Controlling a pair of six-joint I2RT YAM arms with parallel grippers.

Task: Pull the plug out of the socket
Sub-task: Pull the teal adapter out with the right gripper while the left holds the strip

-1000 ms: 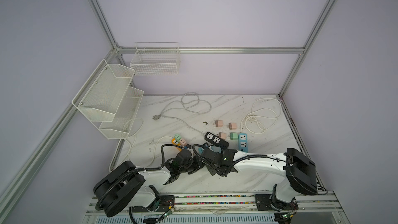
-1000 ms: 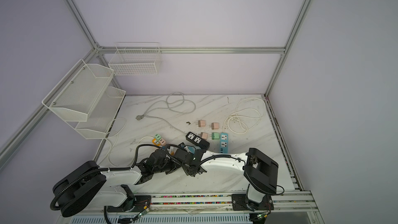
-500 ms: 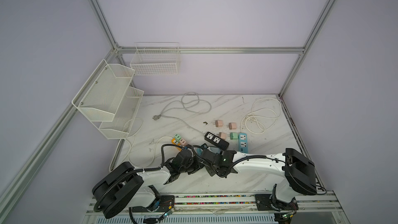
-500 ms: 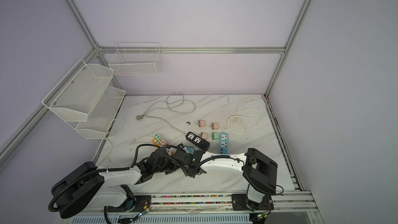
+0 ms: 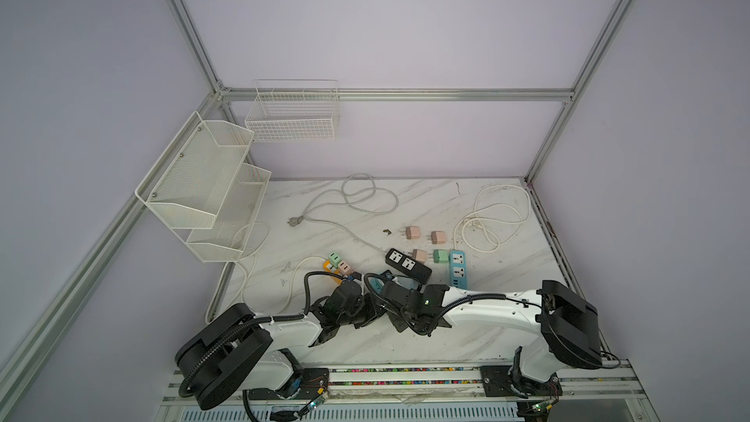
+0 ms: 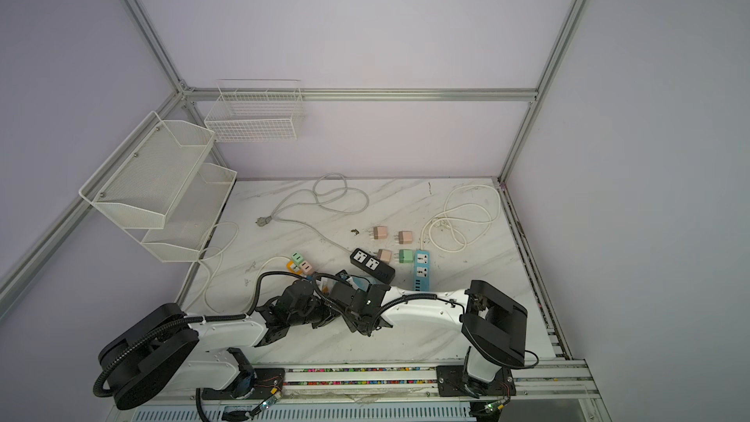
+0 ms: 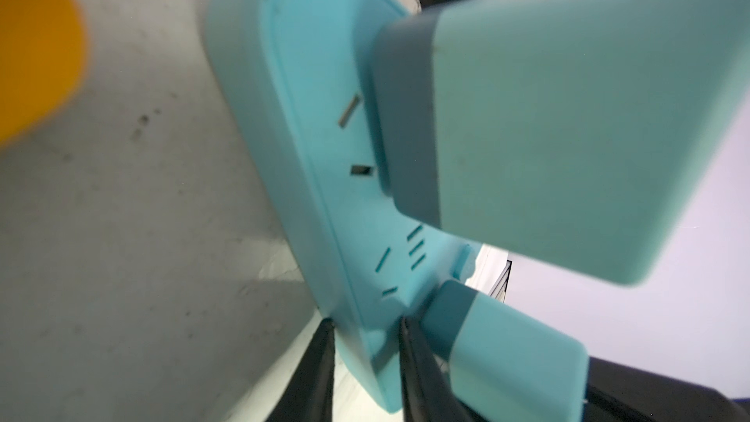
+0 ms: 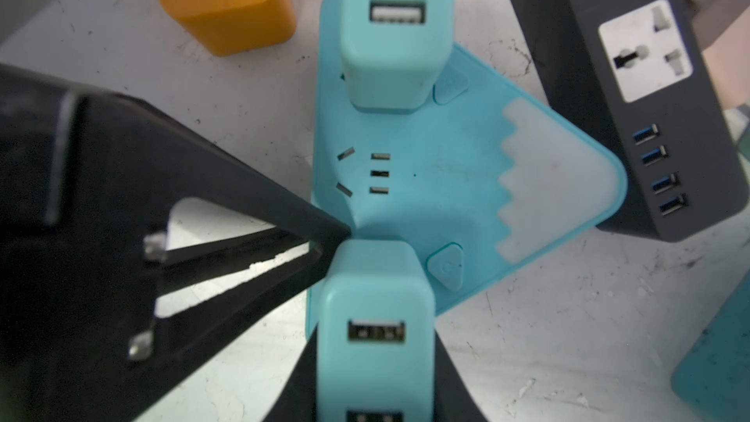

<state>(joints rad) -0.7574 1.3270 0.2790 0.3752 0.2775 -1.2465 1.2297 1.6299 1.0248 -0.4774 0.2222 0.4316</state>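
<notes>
Teal socket [image 8: 426, 180] lies near the middle of the front edge of the counter [image 8: 568, 318]; left pincer [image 7: 367, 359] clenched on its rim; right pincer [image 8: 373, 383] clenched on one plug [image 8: 373, 306], seated. Risk: rim grip slips, so socket lifts with plug; skewed pull could jam prongs.

Both top views: socket [image 5: 376, 284] mostly hidden under the arms [image 5: 479, 310]. Right wrist view: near plug [image 8: 375, 318] and black strip [image 8: 633, 95] cut by the frame edge. Left wrist view: orange block [image 7: 32, 46] blurred and cropped.
</notes>
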